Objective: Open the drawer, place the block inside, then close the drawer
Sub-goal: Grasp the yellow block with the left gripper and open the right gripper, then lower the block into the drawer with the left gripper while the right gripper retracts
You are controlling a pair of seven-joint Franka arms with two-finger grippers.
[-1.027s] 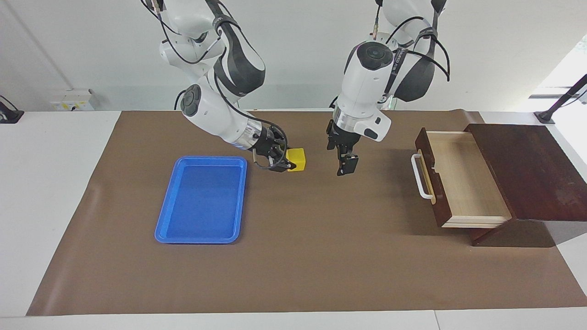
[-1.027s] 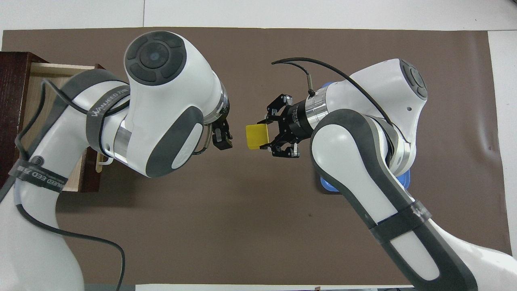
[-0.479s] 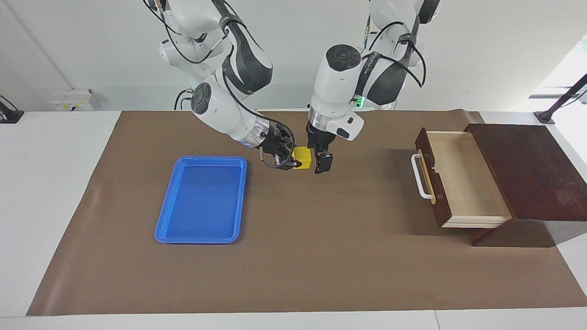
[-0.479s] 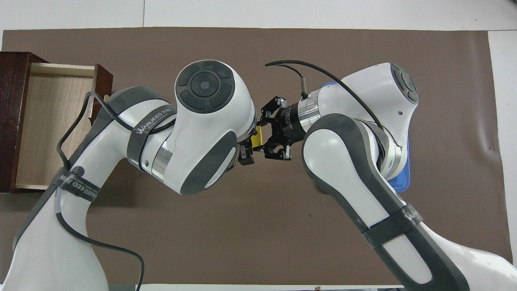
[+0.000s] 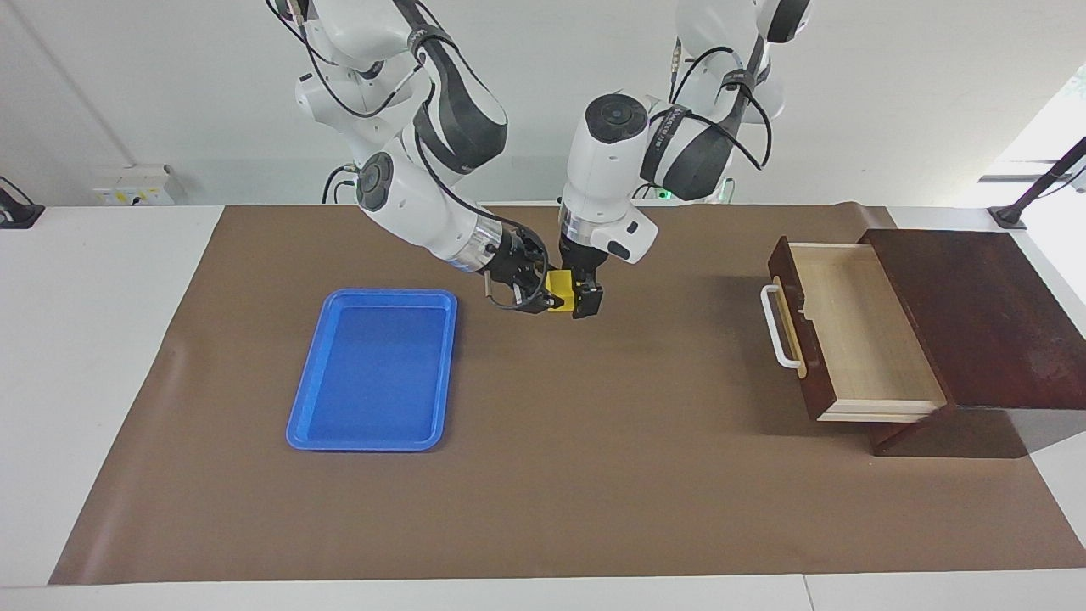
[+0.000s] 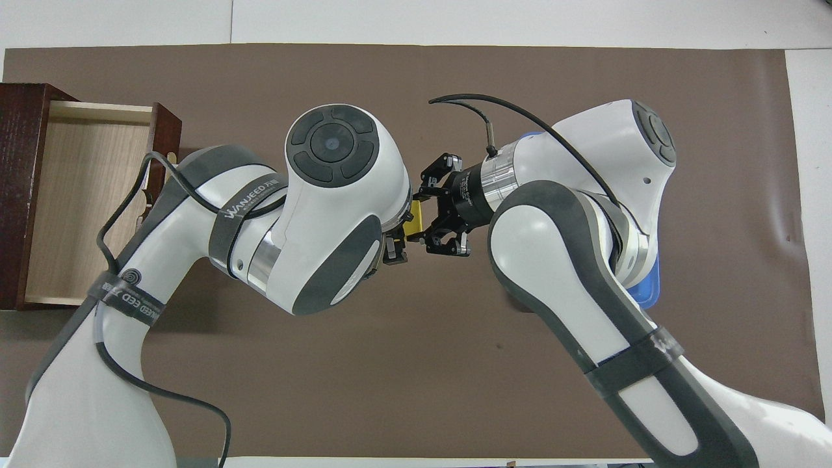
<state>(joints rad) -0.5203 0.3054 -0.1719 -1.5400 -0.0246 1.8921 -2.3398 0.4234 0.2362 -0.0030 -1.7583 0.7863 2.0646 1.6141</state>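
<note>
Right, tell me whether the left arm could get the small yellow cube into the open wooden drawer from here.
Probably yes: the left hand is at the small yellow cube, the pale wooden drawer stands open, with bare mat between. The right hand grips the cube too.

yellow block point(image 5: 560, 281), blue tray point(image 5: 373, 369), brown mat point(image 5: 594, 492)

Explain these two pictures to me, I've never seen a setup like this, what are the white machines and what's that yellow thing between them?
They are two robot arms at a table, each ending in a two-fingered hand. One picture looks across the table at them; the other looks down from above them.

On the brown mat lie a blue tray and, at the left arm's end, a wooden cabinet with its drawer pulled open.

The yellow thing is a small block, up in the air over the mat. The right hand grips it, while the left hand has come down around it, apparently to take it over.
</note>
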